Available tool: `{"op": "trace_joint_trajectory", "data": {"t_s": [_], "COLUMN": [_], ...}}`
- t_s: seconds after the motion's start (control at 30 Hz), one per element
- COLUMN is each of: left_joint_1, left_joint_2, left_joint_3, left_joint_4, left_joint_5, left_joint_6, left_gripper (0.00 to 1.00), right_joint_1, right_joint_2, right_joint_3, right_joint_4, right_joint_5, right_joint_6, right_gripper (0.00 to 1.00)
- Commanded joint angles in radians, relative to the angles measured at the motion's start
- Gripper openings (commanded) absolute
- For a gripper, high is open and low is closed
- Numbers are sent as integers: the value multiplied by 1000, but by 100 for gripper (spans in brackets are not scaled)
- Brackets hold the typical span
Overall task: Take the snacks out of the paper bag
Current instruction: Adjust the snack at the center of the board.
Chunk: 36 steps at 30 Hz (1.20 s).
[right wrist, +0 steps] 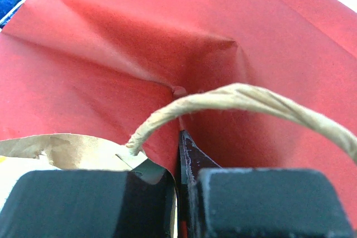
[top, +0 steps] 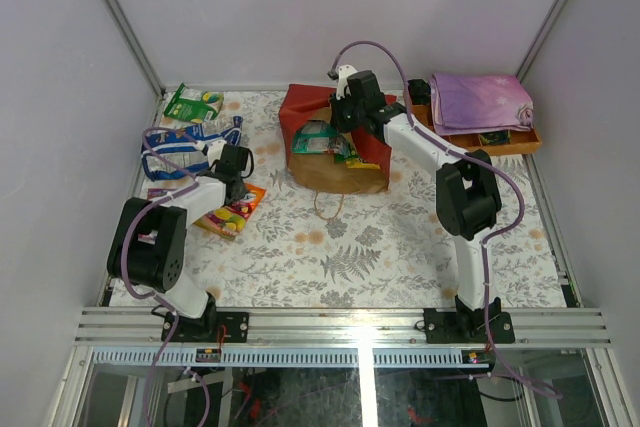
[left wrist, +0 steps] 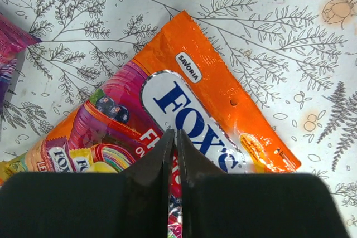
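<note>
The red paper bag point(top: 300, 112) lies at the back centre with its brown-lined mouth facing the front. Green and teal snack packets point(top: 322, 138) show in the mouth. My right gripper point(top: 345, 112) is at the bag's upper rim, shut on the red paper point(right wrist: 139, 82), with a string handle point(right wrist: 240, 100) arching in front of its jaws. My left gripper point(top: 238, 169) is shut over an orange Fox's packet point(left wrist: 212, 82) that lies flat on the table point(top: 232, 212). The packet shows through the thin slit between the fingers; I cannot tell if they touch it.
Green packets point(top: 193, 104) and blue-white bags point(top: 180, 143) lie at the back left, and a purple packet point(left wrist: 10, 43) lies left of the orange one. A wooden tray point(top: 505, 143) with a folded purple cloth point(top: 480, 102) stands at the back right. The bag's other string handle point(top: 330, 209) trails forward.
</note>
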Motion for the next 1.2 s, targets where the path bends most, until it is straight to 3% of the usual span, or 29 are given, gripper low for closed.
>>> {"op": "trace_joint_trajectory", "data": {"t_s": [0.0,0.3,0.33,0.47,0.63,0.93,1.17], "left_joint_1": [2,2,2,-19,-89,-89,-73], "left_joint_2": [34,-25,-49,-141,-127,18,150], "left_joint_3": [-2,-7,-8,-12,7,49,134], "left_joint_4": [-23,-32,-33,-40,-50,60,24], "left_joint_5": [-14,41,56,122,106,293,219], "left_joint_6": [0,-7,-9,-23,-35,-41,-52], "left_gripper": [0,0,7,48,74,78,78], "right_joint_1": [-7,-6,-7,-6,-6,-7,-6], "right_joint_2": [14,7,5,4,1,-32,-39], "right_joint_3": [44,38,38,36,36,-3,-10], "right_joint_4": [13,11,12,17,21,31,32], "right_joint_5": [-9,-6,-7,-12,-23,-10,-13], "right_joint_6": [3,-1,0,7,16,9,12], "right_gripper": [0,0,0,0,0,0,0]}}
